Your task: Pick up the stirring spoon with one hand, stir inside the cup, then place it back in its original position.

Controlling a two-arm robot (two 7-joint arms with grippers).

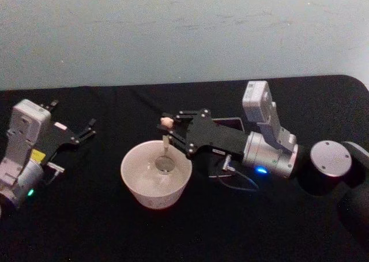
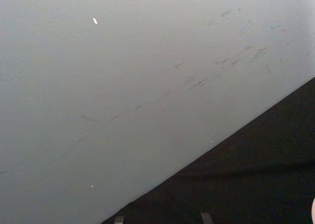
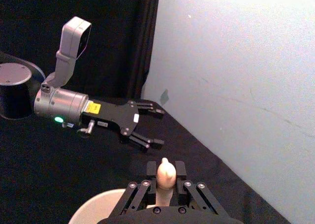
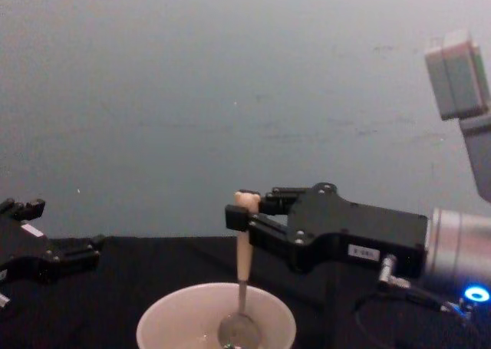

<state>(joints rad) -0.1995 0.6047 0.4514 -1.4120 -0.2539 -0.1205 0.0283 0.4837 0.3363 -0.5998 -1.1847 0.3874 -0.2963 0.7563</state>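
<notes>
The cream-white cup [image 1: 155, 171] [image 4: 216, 318] stands at the middle of the black table. My right gripper [image 1: 169, 129] [image 4: 244, 211] [image 3: 165, 178] hovers over the cup's far rim, shut on the stirring spoon [image 1: 165, 150] [image 4: 243, 268] near its peach handle top [image 3: 165, 173]. The spoon hangs upright with its shiny bowl [image 4: 238, 332] down inside the cup. My left gripper [image 1: 81, 131] [image 3: 150, 126] [image 4: 65, 257] rests open at the table's left, well clear of the cup.
A dark square holder [image 1: 230, 124] lies behind the right gripper, partly covered by the arm. A thin cable [image 1: 239, 181] hangs in a loop from the right arm, right of the cup. A pale wall [image 1: 184, 31] stands behind the table's far edge.
</notes>
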